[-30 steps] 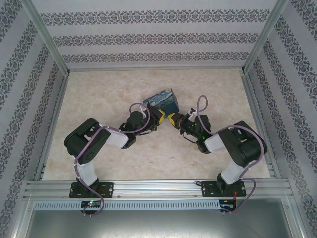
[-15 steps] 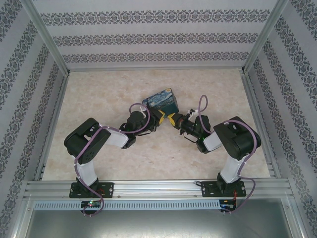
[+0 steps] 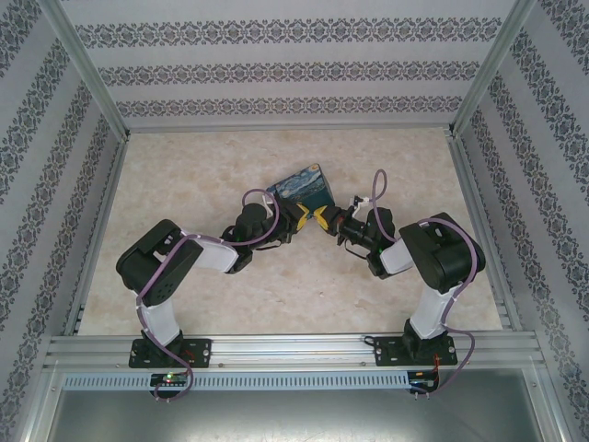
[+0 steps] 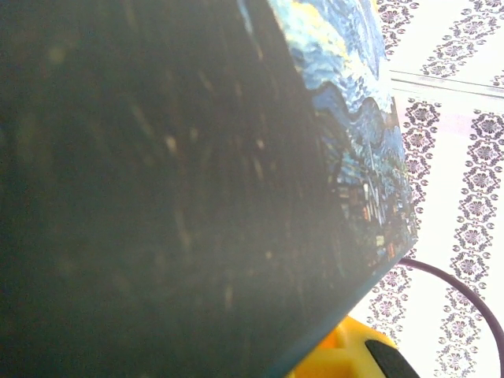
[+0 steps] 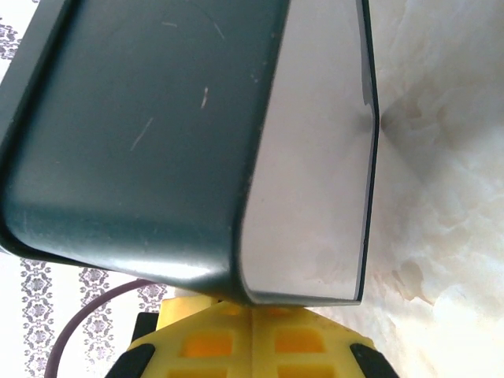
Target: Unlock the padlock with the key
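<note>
Judging how the padlock will handle comes first: a small metal lock should be hard, stiff and light, with a smooth body that may slip. Its flat sides look the best place to pinch, leaving the keyhole end and the loop free. The key, thinner yet, wants a grip across its head. Where either lies I cannot tell; my guess is that they are hidden behind the box [image 3: 304, 187] or shut inside it. This starry-print box sits tilted just above the middle of the overhead frame, and both arms converge on its lower edge. The left gripper [image 3: 296, 217] is at its lower corner and the right gripper [image 3: 323, 221] is just beside it to the right. In the right wrist view the yellow pads [image 5: 213, 346] press together along a seam under the box's dark side, so those jaws are together, though whether something thin is nipped I cannot tell. In the left wrist view the box's dark wall looms close with one yellow finger [image 4: 339, 358] at the lower right; whether those jaws are apart or clamped I cannot tell. The box itself stands most in the way. A purple cable [image 3: 375, 189] also loops near the right wrist above the pale bench [image 3: 184, 166].
</note>
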